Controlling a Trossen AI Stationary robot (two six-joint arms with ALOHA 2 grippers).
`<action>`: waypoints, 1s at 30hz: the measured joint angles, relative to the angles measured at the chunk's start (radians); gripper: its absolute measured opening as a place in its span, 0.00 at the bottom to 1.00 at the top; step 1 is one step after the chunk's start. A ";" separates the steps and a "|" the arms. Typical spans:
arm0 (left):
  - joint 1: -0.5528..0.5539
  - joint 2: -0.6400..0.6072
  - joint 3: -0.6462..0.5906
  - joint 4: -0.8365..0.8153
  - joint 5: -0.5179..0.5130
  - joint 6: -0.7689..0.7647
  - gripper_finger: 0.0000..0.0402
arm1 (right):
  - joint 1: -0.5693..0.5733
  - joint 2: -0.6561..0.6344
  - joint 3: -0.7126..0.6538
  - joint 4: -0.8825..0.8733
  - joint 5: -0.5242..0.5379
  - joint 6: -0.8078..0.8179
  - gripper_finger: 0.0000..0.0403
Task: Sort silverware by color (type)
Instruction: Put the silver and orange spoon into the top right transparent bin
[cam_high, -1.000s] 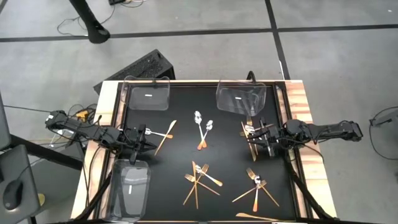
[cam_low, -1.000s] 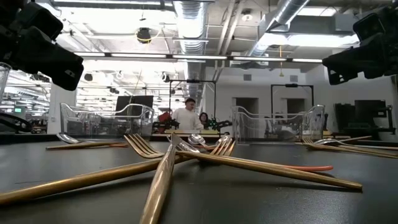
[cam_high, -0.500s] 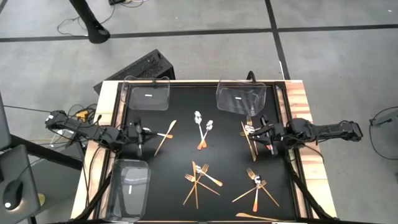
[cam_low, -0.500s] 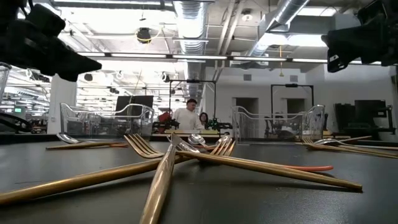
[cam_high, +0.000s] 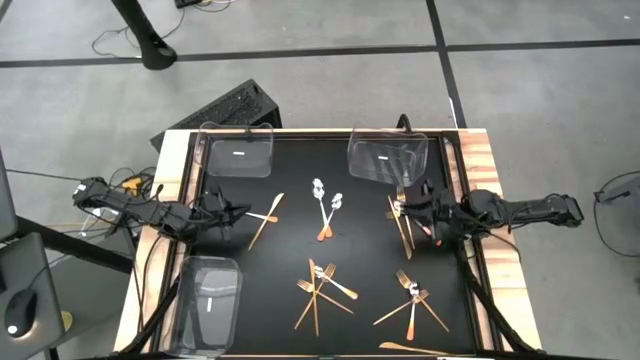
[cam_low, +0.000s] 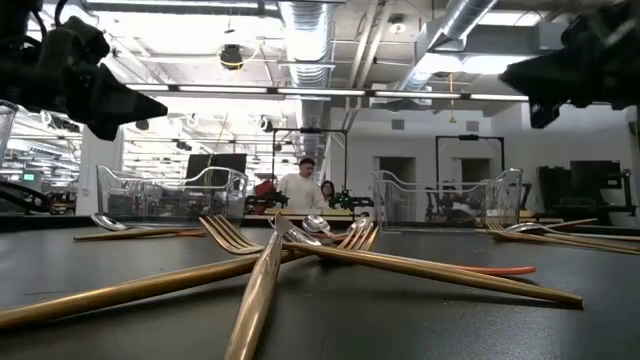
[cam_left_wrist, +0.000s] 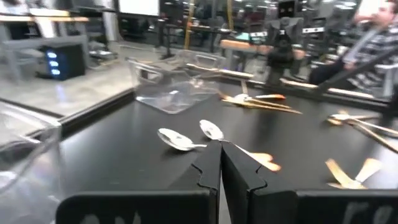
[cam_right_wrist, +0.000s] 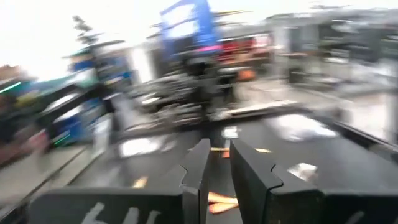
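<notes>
Gold forks and knives and orange-handled spoons lie flat on the black mat. Two spoons (cam_high: 327, 205) sit at mid-table and show in the left wrist view as the spoons (cam_left_wrist: 186, 138). A crossed fork pile (cam_high: 320, 290) lies near the front, another pile (cam_high: 412, 303) to its right, and a gold pair (cam_high: 265, 217) on the left. My left gripper (cam_high: 232, 212) hovers shut and empty beside that pair, its fingers (cam_left_wrist: 211, 163) level. My right gripper (cam_high: 410, 211) hangs above a utensil row (cam_high: 402, 228); its wrist view is blurred.
Three clear plastic trays stand on the mat: far left tray (cam_high: 238, 155), far right tray (cam_high: 387, 158) and near left tray (cam_high: 208, 300). Wooden table rims run along both sides. A person sits in the room beyond the far edge (cam_low: 302, 188).
My left gripper has risen from beside the near left tray, moved a little toward the far edge, and tipped from pointing down to level. My right gripper has lifted off the utensil row at the right and shifted slightly toward the table's left.
</notes>
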 joint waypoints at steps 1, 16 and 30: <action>0.002 0.000 0.000 0.003 -0.010 -0.005 0.00 | 0.000 0.005 0.000 -0.001 0.054 0.029 0.22; 0.018 -0.001 -0.002 0.053 -0.023 -0.042 0.00 | -0.089 0.437 0.274 -0.277 0.158 0.205 0.22; 0.157 0.154 -0.001 0.107 -0.043 -0.089 0.24 | -0.213 0.681 0.500 -0.654 0.158 0.235 0.22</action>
